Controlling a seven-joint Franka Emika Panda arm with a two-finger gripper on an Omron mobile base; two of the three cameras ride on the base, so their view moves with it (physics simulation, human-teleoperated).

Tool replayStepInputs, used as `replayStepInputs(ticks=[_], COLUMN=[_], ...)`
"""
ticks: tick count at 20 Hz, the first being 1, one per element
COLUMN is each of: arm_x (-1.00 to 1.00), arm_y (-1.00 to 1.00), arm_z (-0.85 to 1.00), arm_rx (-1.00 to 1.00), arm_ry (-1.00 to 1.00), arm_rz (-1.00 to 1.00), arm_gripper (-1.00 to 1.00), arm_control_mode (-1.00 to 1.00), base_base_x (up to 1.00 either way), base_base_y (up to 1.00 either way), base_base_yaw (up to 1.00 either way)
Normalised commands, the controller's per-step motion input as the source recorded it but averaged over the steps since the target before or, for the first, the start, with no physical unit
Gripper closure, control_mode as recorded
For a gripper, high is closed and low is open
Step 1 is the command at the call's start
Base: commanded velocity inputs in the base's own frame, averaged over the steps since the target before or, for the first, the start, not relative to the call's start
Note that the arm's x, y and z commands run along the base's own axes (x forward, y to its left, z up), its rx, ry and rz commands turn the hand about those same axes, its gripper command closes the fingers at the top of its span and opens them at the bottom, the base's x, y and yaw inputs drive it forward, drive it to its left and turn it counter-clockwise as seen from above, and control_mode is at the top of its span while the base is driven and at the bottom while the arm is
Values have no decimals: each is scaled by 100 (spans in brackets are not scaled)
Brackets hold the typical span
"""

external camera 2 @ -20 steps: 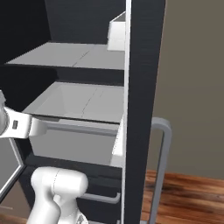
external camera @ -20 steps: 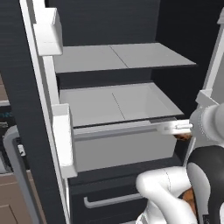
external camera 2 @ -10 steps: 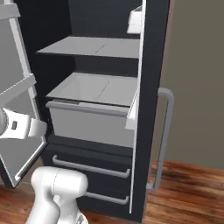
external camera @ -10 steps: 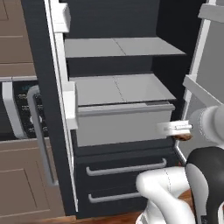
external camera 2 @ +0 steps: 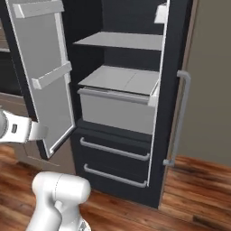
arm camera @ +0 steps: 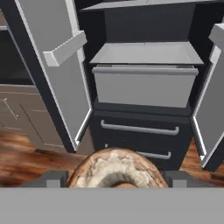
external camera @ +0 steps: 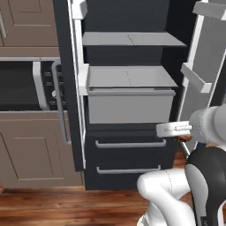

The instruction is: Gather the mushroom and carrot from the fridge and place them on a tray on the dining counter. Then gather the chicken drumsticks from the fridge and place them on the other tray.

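Backing off is what changed: the base has rolled away from the fridge [external camera: 132,154] since the earlier pictures, so both base cameras now see it from farther off, with its two bottom drawers and some wood floor [external camera: 39,207] in front. That is the camera moving, not the fridge. Both fridge doors stand open. In the hand view the mushroom [arm camera: 116,168] sits right between the two dark fingers [arm camera: 52,178] of the gripper [arm camera: 116,178], which is clenched on it. The brown cap fills the whole gap, so the jaws stand wide. The cap is round and has no real long side, and its widest part runs from one finger to the other. The fridge lies straight ahead of the hand, past the mushroom. I think the next move is to turn away from the fridge and carry the mushroom to a tray, so the thing to watch is that it stays put between the fingers. Counting: one mushroom, one arm, two open doors, two drawers with grey bar handles, two flat shelves and one grey bin [external camera: 130,108] under the lower shelf. A brown cabinet [external camera: 35,150] with a black oven panel [external camera: 17,86] stands beside the fridge.
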Motion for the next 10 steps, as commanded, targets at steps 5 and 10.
replayStepInputs(ticks=[5,10], arm_x=[0,0], arm_y=[0,0], arm_z=[0,0], arm_rx=[0,0], arm_ry=[0,0], arm_rz=[0,0], arm_gripper=[100,100], arm_control_mode=[100,100], base_base_x=[-98,-91], base_base_y=[-47,-64], base_base_yaw=[28,27])
